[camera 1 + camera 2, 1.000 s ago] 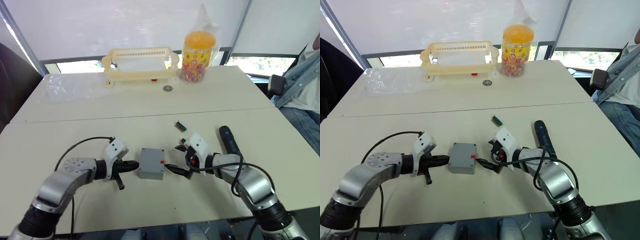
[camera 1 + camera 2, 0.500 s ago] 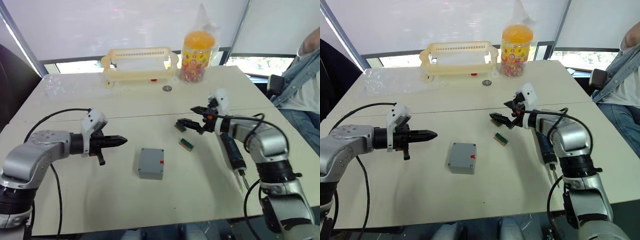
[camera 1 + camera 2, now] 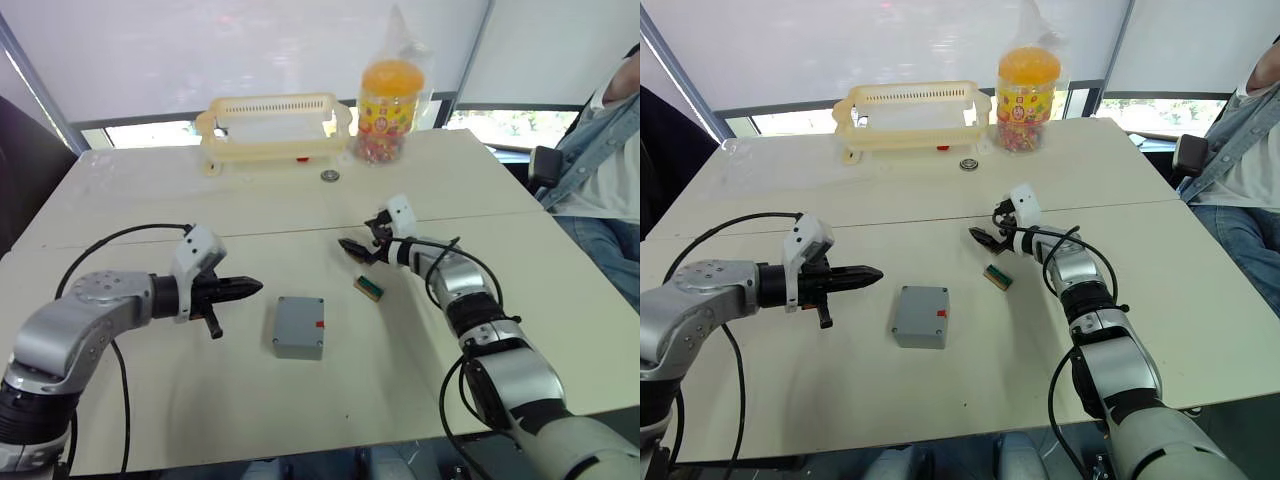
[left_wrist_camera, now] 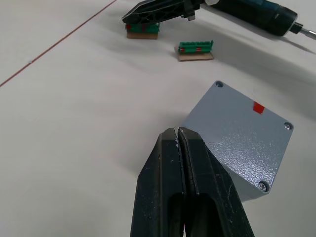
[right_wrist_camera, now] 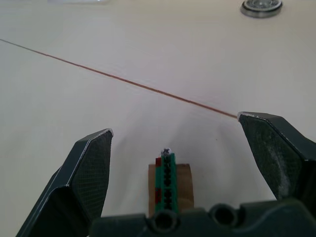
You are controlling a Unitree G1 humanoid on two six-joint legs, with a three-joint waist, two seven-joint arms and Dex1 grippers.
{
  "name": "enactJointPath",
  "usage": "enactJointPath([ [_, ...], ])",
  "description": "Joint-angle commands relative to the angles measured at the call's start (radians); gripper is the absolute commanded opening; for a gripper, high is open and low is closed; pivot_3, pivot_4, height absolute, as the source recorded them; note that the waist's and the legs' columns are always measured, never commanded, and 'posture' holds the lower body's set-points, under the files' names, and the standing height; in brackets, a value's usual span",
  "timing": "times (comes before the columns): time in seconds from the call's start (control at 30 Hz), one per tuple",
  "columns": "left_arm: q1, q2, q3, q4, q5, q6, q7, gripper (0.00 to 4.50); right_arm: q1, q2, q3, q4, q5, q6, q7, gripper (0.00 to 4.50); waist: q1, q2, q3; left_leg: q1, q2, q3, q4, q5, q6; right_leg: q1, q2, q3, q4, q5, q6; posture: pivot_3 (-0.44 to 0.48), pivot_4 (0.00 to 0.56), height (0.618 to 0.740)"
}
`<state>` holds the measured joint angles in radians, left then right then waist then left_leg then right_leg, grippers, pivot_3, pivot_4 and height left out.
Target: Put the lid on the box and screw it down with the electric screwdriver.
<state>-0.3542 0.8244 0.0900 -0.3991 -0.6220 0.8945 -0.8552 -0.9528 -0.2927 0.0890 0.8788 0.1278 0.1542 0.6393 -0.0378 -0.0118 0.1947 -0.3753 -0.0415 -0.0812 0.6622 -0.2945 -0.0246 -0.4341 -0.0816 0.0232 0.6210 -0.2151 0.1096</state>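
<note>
box [image 3: 299, 326] sat lid-on at table [image 3: 120, 390] centre | left gripper [image 3: 252, 287] fingers pressed together, empty, just left of box, apart | right gripper [image 5: 182, 163] spread wide over a green connector [image 5: 168, 187] | second connector [image 3: 369, 288] right of box | electric screwdriver [image 4: 256, 17] lay beyond

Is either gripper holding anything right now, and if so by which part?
Nothing is held. The left gripper is shut on nothing beside the grey plastic box; the right gripper is open above a small green connector block.
</note>
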Motion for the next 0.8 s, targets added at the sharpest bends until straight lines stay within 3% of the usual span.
enactJointPath([
  [0.03,0.003,-0.002,-0.002,-0.039,-0.006,-0.004,0.015,0.00,-0.047,0.006,-0.013,0.030,-0.025,-0.049,0.001,4.44,-0.004,0.000,0.000,0.000,0.000,0.000,0.000,0.000,0.000,0.000,0.000,0.000,0.000,0.000,0.000,0.000,0.150,0.740],
  [0.4,0.013,-0.014,-0.017,-0.045,-0.010,-0.006,0.035,0.00,-0.066,0.040,-0.040,0.077,-0.035,-0.053,-0.008,4.44,-0.008,0.000,0.000,0.000,0.000,0.000,-0.002,0.000,-0.001,-0.001,0.001,0.000,0.000,0.000,0.000,0.000,0.150,0.740],
  [0.5,0.009,-0.020,-0.019,-0.043,-0.012,-0.006,0.040,0.00,-0.071,0.047,-0.040,0.094,-0.045,-0.058,-0.015,3.63,-0.007,0.000,0.000,0.000,0.000,0.000,-0.002,0.001,-0.001,-0.001,0.000,0.000,0.000,0.000,0.000,0.000,0.150,0.740],
  [0.73,0.019,-0.026,-0.017,-0.049,-0.015,-0.005,0.048,0.00,-0.080,0.051,-0.042,0.107,-0.053,-0.058,-0.013,0.02,-0.008,0.000,0.000,0.000,0.000,0.000,-0.002,0.001,-0.002,-0.001,0.000,0.000,0.001,0.000,0.000,0.000,0.150,0.740],
  [0.8,0.019,-0.027,-0.016,-0.048,-0.016,-0.006,0.051,0.00,-0.079,0.052,-0.042,0.103,-0.055,-0.056,-0.010,0.02,-0.008,0.000,0.000,0.000,0.000,-0.001,-0.002,0.001,-0.002,-0.001,0.000,0.000,0.001,0.000,0.000,0.000,0.150,0.740],
])
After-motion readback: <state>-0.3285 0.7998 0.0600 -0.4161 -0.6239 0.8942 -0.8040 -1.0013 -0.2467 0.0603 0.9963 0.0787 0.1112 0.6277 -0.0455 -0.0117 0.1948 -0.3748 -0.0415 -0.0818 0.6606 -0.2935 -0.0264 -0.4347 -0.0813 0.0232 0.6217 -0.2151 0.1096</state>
